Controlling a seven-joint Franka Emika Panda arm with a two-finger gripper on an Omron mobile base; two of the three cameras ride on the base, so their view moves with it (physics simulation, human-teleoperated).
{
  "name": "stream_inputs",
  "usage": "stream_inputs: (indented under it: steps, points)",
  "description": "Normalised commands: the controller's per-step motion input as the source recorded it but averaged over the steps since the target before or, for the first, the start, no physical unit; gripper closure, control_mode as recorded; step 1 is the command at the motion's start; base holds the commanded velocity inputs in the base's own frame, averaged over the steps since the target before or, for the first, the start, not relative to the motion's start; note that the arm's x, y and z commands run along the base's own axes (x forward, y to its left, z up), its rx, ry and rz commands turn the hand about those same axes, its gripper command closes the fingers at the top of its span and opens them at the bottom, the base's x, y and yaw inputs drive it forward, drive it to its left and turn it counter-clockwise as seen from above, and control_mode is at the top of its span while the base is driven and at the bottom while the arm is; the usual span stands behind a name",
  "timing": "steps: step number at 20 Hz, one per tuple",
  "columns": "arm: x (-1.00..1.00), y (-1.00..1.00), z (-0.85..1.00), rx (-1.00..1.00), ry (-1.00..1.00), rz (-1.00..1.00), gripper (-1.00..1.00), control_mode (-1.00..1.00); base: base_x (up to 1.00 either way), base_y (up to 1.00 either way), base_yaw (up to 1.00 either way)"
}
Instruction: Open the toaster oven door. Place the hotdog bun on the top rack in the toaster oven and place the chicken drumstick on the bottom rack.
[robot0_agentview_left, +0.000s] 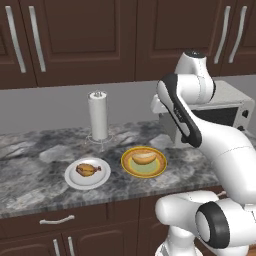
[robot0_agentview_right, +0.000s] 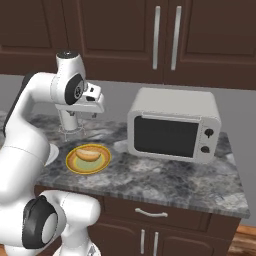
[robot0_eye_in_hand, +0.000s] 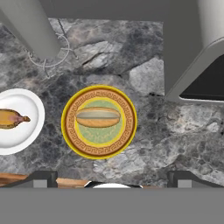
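A: Hung above the counter (robot0_eye_in_hand: 144, 131), gripper (robot0_agentview_right: 76, 122) pointed straight down, jaws spread about as wide as they go, nothing between them.

B: Agreed. Saw the two dark fingertips (robot0_eye_in_hand: 41, 178) far apart at the bottom of the hand view, gripping nothing.

A: Nearest below: the hotdog bun (robot0_eye_in_hand: 98, 117), lying lengthwise across the yellow patterned plate (robot0_eye_in_hand: 73, 141), almost dead centre under the hand. Just beside that, the chicken drumstick (robot0_eye_in_hand: 11, 118) on the white plate (robot0_eye_in_hand: 26, 105), bone end towards the bun's plate.

B: Further back, the paper towel holder (robot0_agentview_left: 98, 116), upright against the wall. Off to the right, the toaster oven (robot0_agentview_right: 175, 106), well apart from both plates.

A: And the toaster oven door (robot0_agentview_right: 166, 136)?

B: Shut flush against the front, dark glass facing out. Racks hidden behind it, so impossible to tell top from bottom yet.

A: Judged the door to be the step in hand, then. Nothing placeable until opened.

B: Best done by swinging over to the oven front, keeping the jaws wide, and catching the door's upper edge. No handle made out from here, so hard to say where exactly to hook.

A: Then pulling outward and down along the hinge arc, not straight back; otherwise likely to slip off or drag the whole oven.

B: Also worth staying high in transit, well clear of the bun.
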Motion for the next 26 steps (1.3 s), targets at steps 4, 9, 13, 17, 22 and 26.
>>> stream_inputs:
  steps: [4, 9, 13, 17, 22, 26]
  points:
    - [0.0, 0.0, 0.0, 0.0, 0.0, 0.0, -1.0, 1.0, 0.0, 0.0, 0.0]
    - [0.0, 0.0, 0.0, 0.0, 0.0, 0.0, -1.0, 1.0, 0.0, 0.0, 0.0]
    - [0.0, 0.0, 0.0, 0.0, 0.0, 0.0, -1.0, -1.0, 0.0, 0.0, 0.0]
    - [0.0, 0.0, 0.0, 0.0, 0.0, 0.0, -1.0, -1.0, 0.0, 0.0, 0.0]
    - [0.0, 0.0, 0.0, 0.0, 0.0, 0.0, -1.0, -1.0, 0.0, 0.0, 0.0]
    - [0.0, 0.0, 0.0, 0.0, 0.0, 0.0, -1.0, -1.0, 0.0, 0.0, 0.0]
